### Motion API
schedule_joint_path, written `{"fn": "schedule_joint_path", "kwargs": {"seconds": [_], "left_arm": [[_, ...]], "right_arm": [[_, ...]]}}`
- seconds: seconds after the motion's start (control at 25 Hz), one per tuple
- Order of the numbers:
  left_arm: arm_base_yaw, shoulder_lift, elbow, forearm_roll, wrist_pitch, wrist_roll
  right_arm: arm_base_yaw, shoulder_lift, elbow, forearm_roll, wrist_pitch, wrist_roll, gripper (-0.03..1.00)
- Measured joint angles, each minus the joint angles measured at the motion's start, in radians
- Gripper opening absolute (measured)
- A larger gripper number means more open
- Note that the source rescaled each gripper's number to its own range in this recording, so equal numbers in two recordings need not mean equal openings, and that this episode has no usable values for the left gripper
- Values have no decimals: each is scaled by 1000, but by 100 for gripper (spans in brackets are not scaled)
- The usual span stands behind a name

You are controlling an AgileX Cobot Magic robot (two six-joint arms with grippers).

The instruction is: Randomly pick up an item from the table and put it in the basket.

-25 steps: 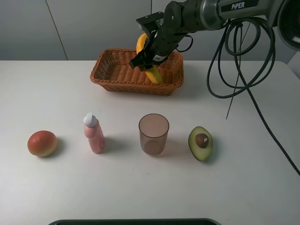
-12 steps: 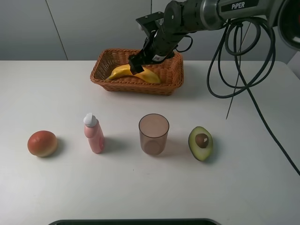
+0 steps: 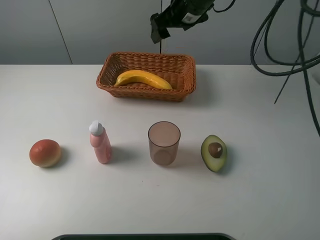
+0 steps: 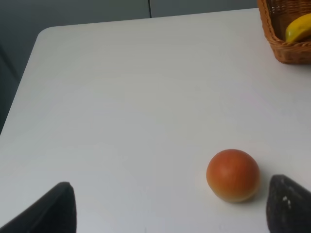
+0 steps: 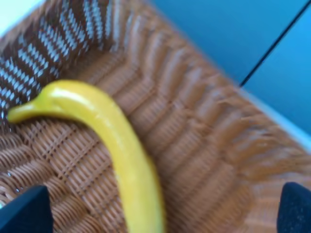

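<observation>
banana point(image 3: 143, 79) in basket point(image 3: 145, 94) w/ right gripper point(image 3: 159, 31) high above, jaws apart

Banana point(image 3: 143, 78): long, curved, glossy yellow, whole and unpeeled. Lies flat on the woven floor of the basket point(image 3: 145, 93), lengthwise along it. Arches toward the back wall in the high view, with both ends dipping toward the front wall. Tapers to a thin tip close to the basket's left end and reaches past the middle with the other end. Sits lower than the rim all along.

Basket: rectangular, orange-brown wicker, with low sides flaring outward. Stands upright on the table point(image 3: 260, 200), at its far side near the middle, one long side toward the camera.

Table: plain white, flat and broad, reaching well beyond the basket to the front, left and right.
</observation>
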Motion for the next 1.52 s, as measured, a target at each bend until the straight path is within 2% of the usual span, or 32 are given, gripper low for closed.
{"fn": "schedule_joint_path", "kwargs": {"seconds": [0.32,0.52,0.72,0.92,1.08,1.24,1.4,1.52], "left_arm": [[0,0,0,0,0,0],[0,0,0,0,0,0],[0,0,0,0,0,0],[0,0,0,0,0,0],[0,0,0,0,0,0],[0,0,0,0,0,0],[0,0,0,0,0,0],[0,0,0,0,0,0]], "right_arm": [[-205,-335,0,-43,280,-3,100],[-378,-551,8,-60,468,-5,100],[-559,-835,166,-66,487,-21,100],[-710,-1142,412,-68,485,-50,100],[-740,-1391,617,-60,474,-63,100],[-742,-1611,823,22,415,-99,100],[-684,-1752,964,91,376,-128,100],[-628,-1797,1015,93,375,-131,100]]}}
